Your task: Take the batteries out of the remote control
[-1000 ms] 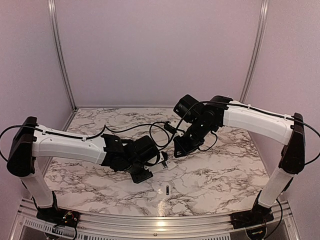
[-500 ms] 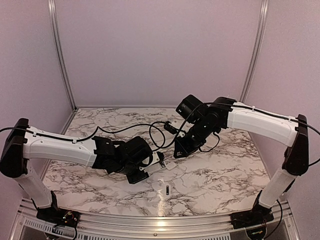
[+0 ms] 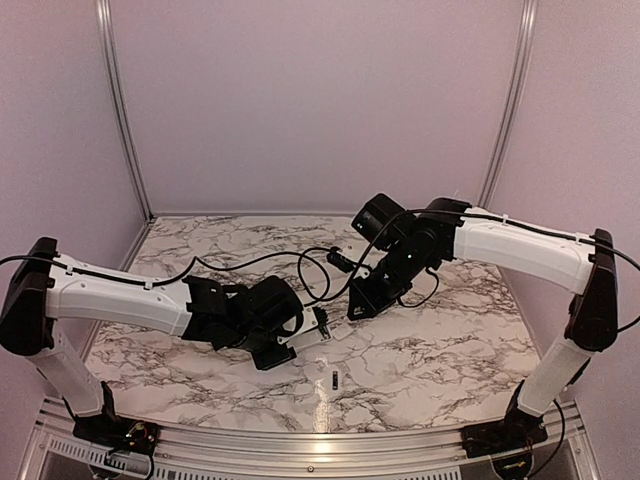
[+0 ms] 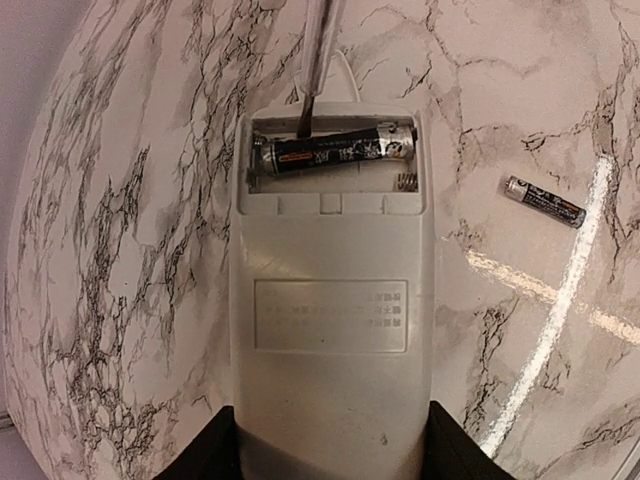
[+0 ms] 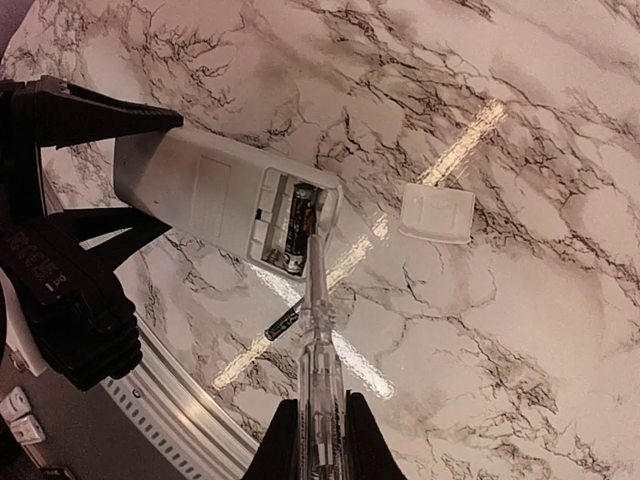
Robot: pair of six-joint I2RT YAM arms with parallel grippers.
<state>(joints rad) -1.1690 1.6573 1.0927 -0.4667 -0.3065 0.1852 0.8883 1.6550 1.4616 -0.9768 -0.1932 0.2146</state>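
Found at far left of the right wrist view the left gripper (image 5: 165, 172), fingers partly apart and clamped across the plain end of the remote control (image 5: 215, 195); could not tell whether resting on the table (image 5: 560, 330) or held just above it. Noted back side up, bay uncovered. Seen at top of the left wrist view: the seated battery (image 4: 335, 152) in the far slot, near slot vacant with a bare spring. Found the dark tip of a pale rod (image 5: 313, 290) at the left end of that battery, touching or just beside; not resolvable. Recorded the loose battery (image 4: 544, 200) on the marble to the right of the remote, apart from it. Noted the white cover (image 5: 437, 212) further right in the right wrist view, flat on the table. Found the right gripper (image 5: 320, 440), bottom centre, pressed tight on the rod handle. Judged both batteries light, rigid, smooth, prone to rolling; advise levering one end up out of the slot, then pinching across the middle. Judged the remote light, stiff plastic, slippery at the edges; advise gripping across the long sides, as here.
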